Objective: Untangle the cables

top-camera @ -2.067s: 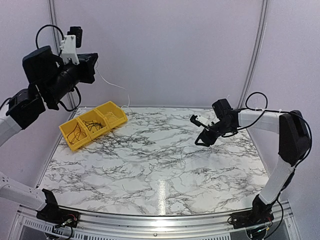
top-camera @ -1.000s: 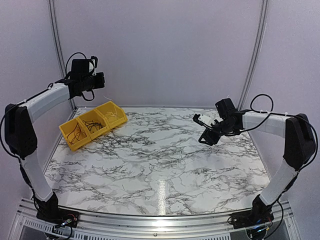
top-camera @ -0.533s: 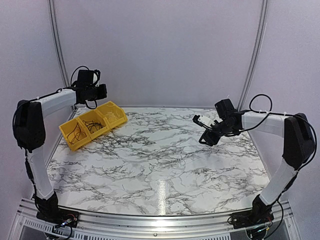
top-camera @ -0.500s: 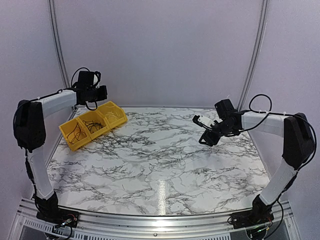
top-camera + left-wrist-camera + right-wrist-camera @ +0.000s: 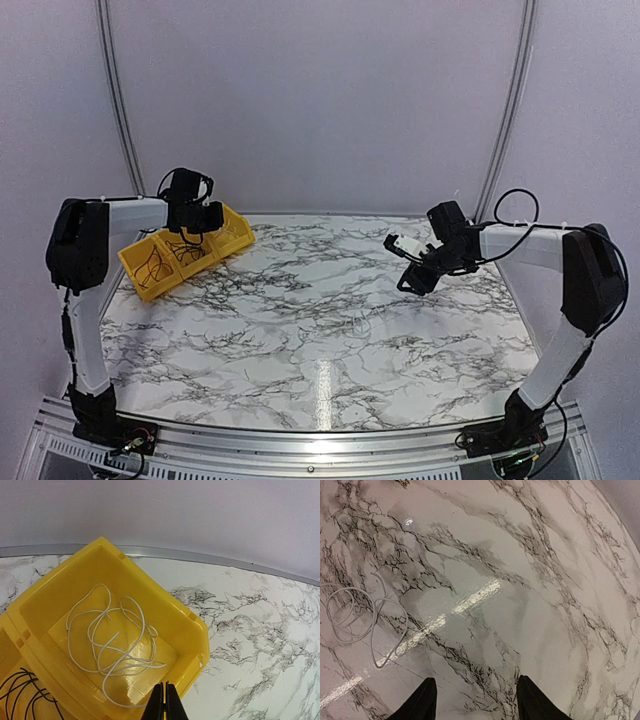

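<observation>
A yellow three-compartment bin point(image 5: 140, 272) stands at the back left of the table. Thin dark cables point(image 5: 152, 264) lie in loose loops in its left and middle compartments, and a few black loops point(image 5: 17, 690) show in the left wrist view. A thin white cable point(image 5: 112, 640) is coiled in the right compartment. My left gripper point(image 5: 205, 228) hangs just above that compartment's near wall, shut on the white cable. My right gripper point(image 5: 408, 283) hovers open over the right side of the table point(image 5: 477, 702). Another thin white cable point(image 5: 355, 615) lies looped on the marble to its left.
The marble tabletop point(image 5: 320, 330) is ringed by pale walls with a metal strip point(image 5: 200, 557) at the back edge. The bin's wall point(image 5: 197, 630) is right under my left fingers.
My left arm has swung down from high at the back left to just above the bin's right compartment. The right arm has barely moved.
</observation>
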